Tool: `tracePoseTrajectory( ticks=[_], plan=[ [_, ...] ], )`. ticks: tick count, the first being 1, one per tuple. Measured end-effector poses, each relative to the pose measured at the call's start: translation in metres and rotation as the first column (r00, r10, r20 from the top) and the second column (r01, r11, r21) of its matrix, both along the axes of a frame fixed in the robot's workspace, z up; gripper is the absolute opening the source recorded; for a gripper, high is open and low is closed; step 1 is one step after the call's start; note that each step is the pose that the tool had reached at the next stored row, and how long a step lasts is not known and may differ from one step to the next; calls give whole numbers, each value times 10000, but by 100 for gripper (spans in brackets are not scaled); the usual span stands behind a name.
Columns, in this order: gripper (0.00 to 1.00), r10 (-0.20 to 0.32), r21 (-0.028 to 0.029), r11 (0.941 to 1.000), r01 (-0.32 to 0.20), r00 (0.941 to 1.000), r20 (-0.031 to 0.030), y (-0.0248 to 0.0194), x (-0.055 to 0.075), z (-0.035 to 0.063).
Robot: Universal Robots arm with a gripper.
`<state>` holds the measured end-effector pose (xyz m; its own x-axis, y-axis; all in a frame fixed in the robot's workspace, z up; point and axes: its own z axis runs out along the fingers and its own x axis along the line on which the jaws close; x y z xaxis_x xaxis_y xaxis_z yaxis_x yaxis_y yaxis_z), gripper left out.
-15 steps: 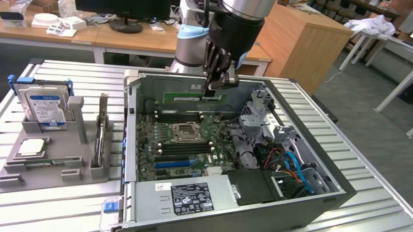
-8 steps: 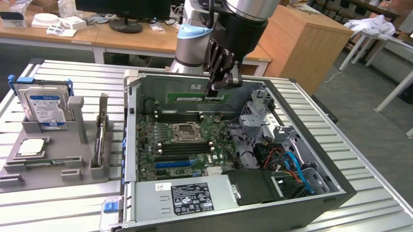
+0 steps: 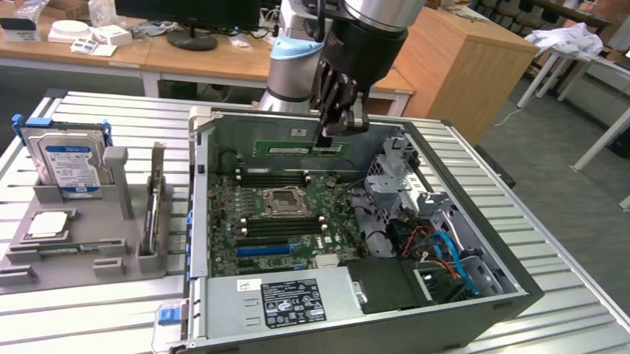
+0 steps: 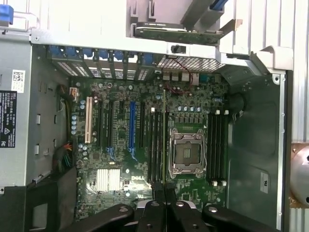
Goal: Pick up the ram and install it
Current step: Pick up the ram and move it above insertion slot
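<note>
The ram is a long green stick held level in the air, with my gripper shut on its end at the exterior view's right. It hangs over the far part of the open computer case, above the motherboard's dark memory slots beside the processor socket. In the wrist view the ram shows edge-on as a thin line running out from my gripper, between the memory slots and the socket.
A grey holder at the exterior view's left carries a hard drive, a square silver chip and an upright card. Inside the case are a power supply, a blue slot and a cabled drive cage.
</note>
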<state>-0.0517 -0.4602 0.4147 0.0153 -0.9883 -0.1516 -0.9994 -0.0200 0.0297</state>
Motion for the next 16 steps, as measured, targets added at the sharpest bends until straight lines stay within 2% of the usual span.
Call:
tracePoseTrajectory(
  ticks=[4, 5, 10, 16],
  plan=[
    [11, -40, -239, 9997, 40, 10000, 1, 34, 0, -1],
    [11, -42, -280, 9996, 42, 10000, 1, 42, 0, -2],
    [11, -43, -290, 9996, 43, 10000, 2, 53, -1, -3],
    [11, -41, -289, 9996, 41, 10000, 1, 155, 1, -29]
  ],
)
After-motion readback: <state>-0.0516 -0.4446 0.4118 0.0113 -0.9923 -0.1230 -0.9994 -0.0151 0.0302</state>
